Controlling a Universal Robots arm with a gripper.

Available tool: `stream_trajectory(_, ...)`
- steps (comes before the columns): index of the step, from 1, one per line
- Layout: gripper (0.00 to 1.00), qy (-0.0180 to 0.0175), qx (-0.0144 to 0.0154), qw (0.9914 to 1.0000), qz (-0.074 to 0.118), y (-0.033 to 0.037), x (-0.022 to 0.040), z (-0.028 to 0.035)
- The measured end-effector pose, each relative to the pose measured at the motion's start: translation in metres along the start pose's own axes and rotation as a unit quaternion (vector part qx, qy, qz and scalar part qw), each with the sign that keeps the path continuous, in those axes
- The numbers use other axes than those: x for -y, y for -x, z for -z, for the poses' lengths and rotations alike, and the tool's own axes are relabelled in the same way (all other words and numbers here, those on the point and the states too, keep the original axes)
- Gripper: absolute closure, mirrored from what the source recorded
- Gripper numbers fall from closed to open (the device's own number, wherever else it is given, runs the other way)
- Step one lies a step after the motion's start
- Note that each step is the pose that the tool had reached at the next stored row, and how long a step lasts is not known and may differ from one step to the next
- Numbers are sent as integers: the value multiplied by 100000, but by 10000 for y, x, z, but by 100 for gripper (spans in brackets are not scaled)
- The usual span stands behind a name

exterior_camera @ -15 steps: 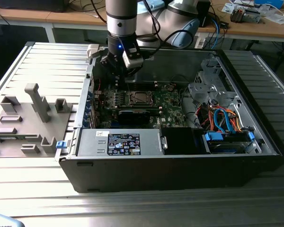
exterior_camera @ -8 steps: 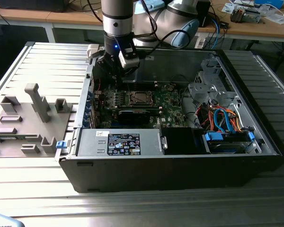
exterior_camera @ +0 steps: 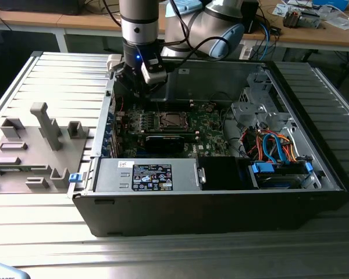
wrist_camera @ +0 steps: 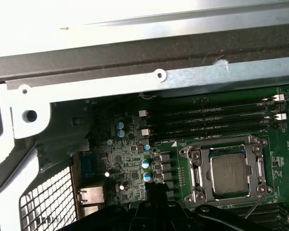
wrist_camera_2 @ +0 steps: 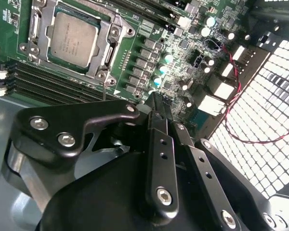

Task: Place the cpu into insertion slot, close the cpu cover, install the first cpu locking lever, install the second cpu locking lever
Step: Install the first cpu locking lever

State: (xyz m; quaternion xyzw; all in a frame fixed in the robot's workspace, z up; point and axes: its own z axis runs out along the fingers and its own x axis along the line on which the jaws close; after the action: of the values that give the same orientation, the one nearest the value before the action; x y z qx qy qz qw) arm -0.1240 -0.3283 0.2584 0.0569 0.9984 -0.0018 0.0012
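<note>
The gripper [wrist_camera_2: 156, 103] hangs over the motherboard [wrist_camera_2: 183, 57] with its two black fingers [wrist_camera_2: 160, 159] pressed together, pinching nothing; their tip sits near the row of capacitors beside the socket. In the exterior view, the arm [exterior_camera: 141, 26] comes straight down at the upper middle of the frame, its wrist upright and the gripper [exterior_camera: 134, 87] reaching just inside the rear wall of the open computer case [exterior_camera: 221, 215].

The cpu [wrist_camera_2: 73, 39] lies flat in the insertion slot [wrist_camera_2: 106, 57], upper left of the second wrist view, and lower right of the first wrist view [wrist_camera: 229, 173]. The cpu cover [wrist_camera_2: 98, 18] lies down around the chip, its silvery frame bordering the metal top. A thin lever wire [wrist_camera_2: 104, 89] stands up free near one socket corner. In the exterior view the socket [exterior_camera: 170, 120] sits mid-frame, beside the gripper, with a grey fixture tray [exterior_camera: 29, 151] at the left.
</note>
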Motion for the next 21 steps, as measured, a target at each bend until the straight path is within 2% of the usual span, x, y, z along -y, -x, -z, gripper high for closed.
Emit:
stream_trajectory(15,89,636,-75,99998,7,-133,15,0)
stream_trajectory(21,89,803,-90,99997,9,-157,18,0)
